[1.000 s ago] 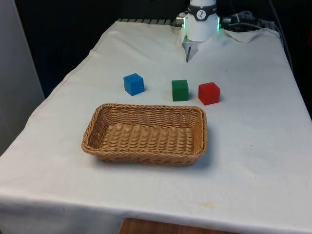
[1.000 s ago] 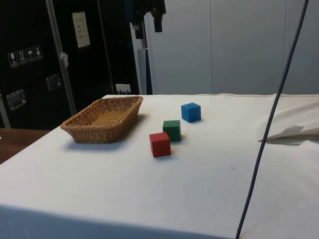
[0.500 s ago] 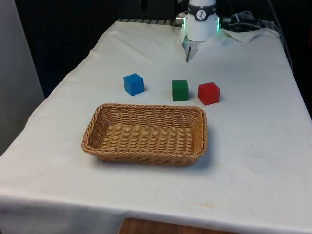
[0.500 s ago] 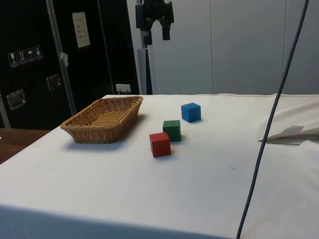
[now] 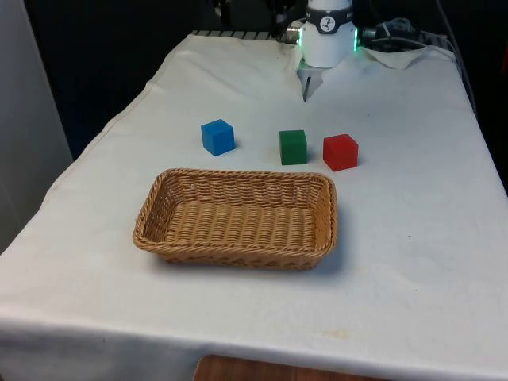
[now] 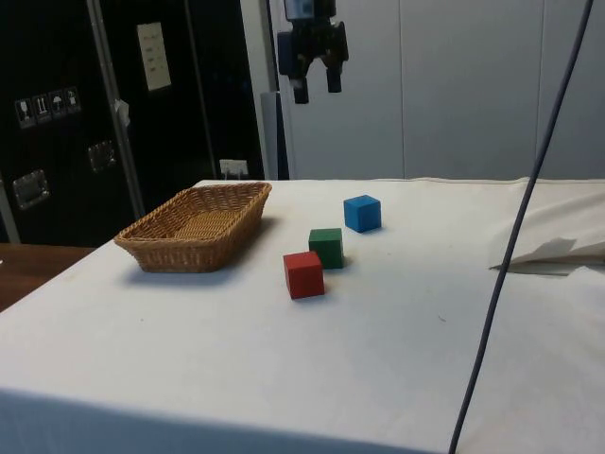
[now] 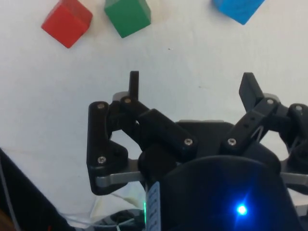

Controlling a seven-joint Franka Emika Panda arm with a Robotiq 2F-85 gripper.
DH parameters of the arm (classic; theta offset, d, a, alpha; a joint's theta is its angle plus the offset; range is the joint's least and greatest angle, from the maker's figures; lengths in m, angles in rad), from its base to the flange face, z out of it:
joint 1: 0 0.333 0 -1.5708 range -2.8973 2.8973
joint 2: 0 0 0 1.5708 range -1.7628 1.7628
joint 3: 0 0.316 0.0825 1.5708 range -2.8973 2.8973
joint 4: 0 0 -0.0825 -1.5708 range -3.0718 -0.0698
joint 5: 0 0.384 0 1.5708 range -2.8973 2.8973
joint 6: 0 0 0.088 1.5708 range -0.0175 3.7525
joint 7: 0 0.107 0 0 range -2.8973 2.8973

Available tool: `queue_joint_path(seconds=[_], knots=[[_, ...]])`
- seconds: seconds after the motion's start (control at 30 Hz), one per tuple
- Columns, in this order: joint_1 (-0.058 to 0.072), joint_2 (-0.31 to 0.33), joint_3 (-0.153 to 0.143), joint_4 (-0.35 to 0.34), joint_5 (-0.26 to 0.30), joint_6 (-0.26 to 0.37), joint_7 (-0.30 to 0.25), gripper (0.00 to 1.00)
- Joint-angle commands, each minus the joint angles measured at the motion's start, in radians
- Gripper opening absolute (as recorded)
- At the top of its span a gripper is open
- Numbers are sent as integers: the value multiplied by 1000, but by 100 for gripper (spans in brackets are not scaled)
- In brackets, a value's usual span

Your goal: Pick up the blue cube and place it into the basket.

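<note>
Small blue wooden cube (image 5: 217,136) sits on the white-clothed bench (image 5: 413,238), at the front view's left end of a row of three blocks, behind the far rim of the woven wicker basket (image 5: 238,218) and apart from it. Black two-finger claw (image 6: 317,83) hangs high in the air in the side view, well above the blue cube (image 6: 362,213) and off to the basket side of it, touching nothing. Fingers spread apart, nothing between them, as seen in the wrist view (image 7: 190,86). Blue cube (image 7: 239,9) is cut off by the wrist picture's edge. Green cube (image 5: 293,147) sits mid-row, red cube (image 5: 340,152) just beside it at the front view's right. Basket holds nothing. A dark cable (image 6: 510,246) crosses the side view in front of the bench.
</note>
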Motion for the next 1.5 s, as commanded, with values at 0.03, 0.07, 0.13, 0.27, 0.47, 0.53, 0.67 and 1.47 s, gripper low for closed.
queue_joint_path(seconds=[0.03,0.07,0.13,0.27,0.47,0.53,0.67,1.47], knots=[[-3,-2,-3,-13,-25,19,17,100],[-3,-2,-4,-15,-30,21,20,100],[-2,-3,-5,-16,-31,21,21,100],[-4,-6,-8,-21,-31,20,14,100],[-6,-8,-27,-34,-33,27,2,100],[-7,-5,-38,-39,-38,37,2,100],[-5,-1,-45,-38,-34,31,-1,100],[-17,31,-126,-112,-140,215,50,100]])
